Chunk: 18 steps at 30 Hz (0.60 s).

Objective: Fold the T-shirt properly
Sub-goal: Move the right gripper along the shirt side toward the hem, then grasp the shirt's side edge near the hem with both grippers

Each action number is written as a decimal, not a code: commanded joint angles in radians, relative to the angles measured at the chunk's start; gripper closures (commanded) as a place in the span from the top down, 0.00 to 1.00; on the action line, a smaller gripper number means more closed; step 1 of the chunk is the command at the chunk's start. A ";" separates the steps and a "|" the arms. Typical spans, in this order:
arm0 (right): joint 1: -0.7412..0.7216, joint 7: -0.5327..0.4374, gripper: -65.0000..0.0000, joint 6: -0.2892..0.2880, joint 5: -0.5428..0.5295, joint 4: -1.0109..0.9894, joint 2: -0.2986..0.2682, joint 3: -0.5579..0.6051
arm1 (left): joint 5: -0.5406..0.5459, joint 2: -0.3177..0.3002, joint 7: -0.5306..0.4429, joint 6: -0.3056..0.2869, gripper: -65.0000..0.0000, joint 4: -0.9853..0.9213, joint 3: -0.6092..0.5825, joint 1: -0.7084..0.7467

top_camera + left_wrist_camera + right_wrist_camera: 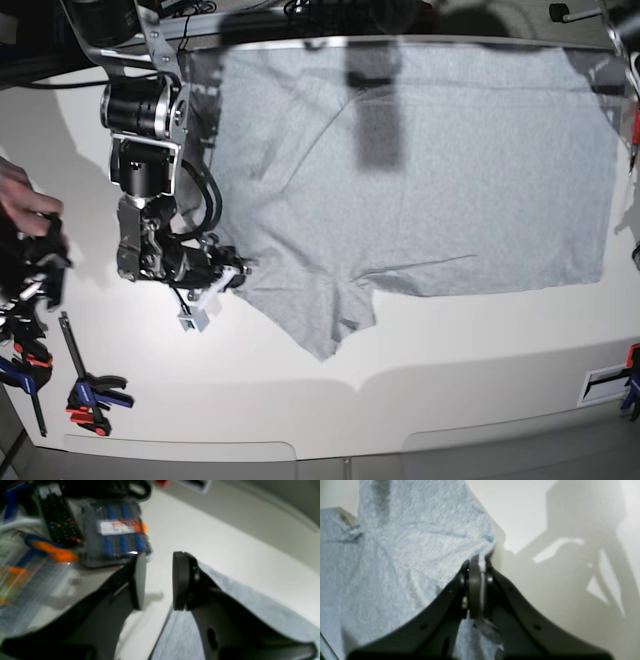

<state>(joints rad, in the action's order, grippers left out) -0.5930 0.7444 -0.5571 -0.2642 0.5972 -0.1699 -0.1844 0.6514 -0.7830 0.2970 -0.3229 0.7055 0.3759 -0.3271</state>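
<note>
The light grey T-shirt (420, 170) lies spread flat, plain side up, across the back of the white table. My right gripper (238, 270) is at its left edge, by a sleeve. In the right wrist view the right gripper (477, 562) is shut on a bunched fold of the T-shirt (395, 555), with cloth between the jaws. In the left wrist view my left gripper (159, 565) is open and empty above bare table, with an edge of the T-shirt (262, 605) under its right finger. The left gripper is not visible in the base view.
A black remote (58, 517), a pack of blue batteries (117, 533) and an orange clamp (50, 550) lie just beyond the left gripper. Clamps (85, 395) and a person's hand (25, 205) are at the table's left edge.
</note>
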 commanded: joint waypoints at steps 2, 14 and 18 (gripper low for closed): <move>-0.019 0.019 0.00 0.011 0.026 0.006 -0.007 0.002 | 0.012 -0.023 -0.059 -0.005 0.25 -0.153 -0.074 -0.126; -0.019 0.019 0.00 0.011 0.026 0.006 -0.007 0.002 | -0.042 0.089 -0.131 -0.005 0.47 -0.503 -0.179 -0.288; -0.019 0.019 0.00 0.011 0.026 0.006 -0.007 0.002 | -0.042 0.122 -0.160 -0.005 0.47 -0.502 -0.179 -0.291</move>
<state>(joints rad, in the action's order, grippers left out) -0.5907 0.7479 -0.5568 -0.2619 0.5972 -0.1711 -0.1848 0.6056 -0.6449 0.1497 -0.3237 0.1905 0.1963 -0.5941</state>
